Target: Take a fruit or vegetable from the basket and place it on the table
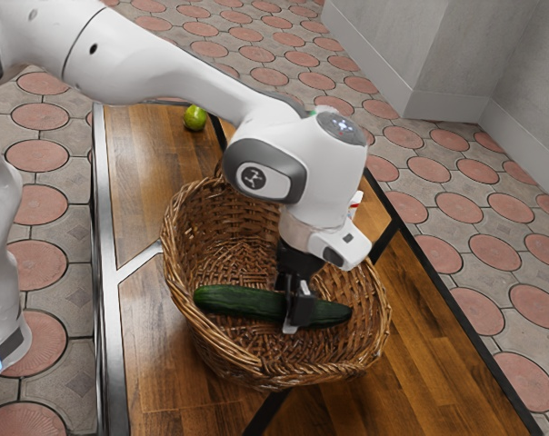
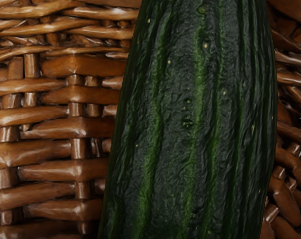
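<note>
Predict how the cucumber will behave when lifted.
The cucumber looks thick and nearly straight, so it should be stiff. The gripper is off its middle, so the longer side might dip. Its rounded sides suggest it may roll once set down.

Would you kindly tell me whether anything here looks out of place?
Nothing looks spilled or damaged. The green fruit stands out slightly, lying near the edge of the table, outside the basket that holds the cucumber.

1 cuke [image 1: 243, 302] in bskt [image 1: 224, 350] on tbl [image 1: 147, 345]
</note>
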